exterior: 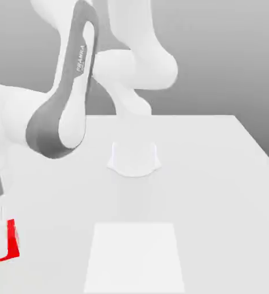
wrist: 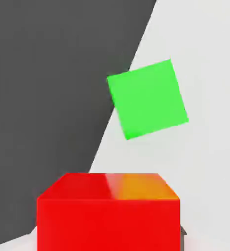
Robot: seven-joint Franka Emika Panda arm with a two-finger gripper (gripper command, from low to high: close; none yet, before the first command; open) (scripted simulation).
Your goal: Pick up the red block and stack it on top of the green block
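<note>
Gripper holds one red block [wrist: 108, 211], white table carries one green block [wrist: 147, 99].

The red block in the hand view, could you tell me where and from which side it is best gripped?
Judging by its shape, grip the red block across two opposite flat side faces, coming from straight above. It is a plain cube with parallel matte faces and no handle. The green block lies apart from it on the white table, so it should not obstruct the fingers.
</note>
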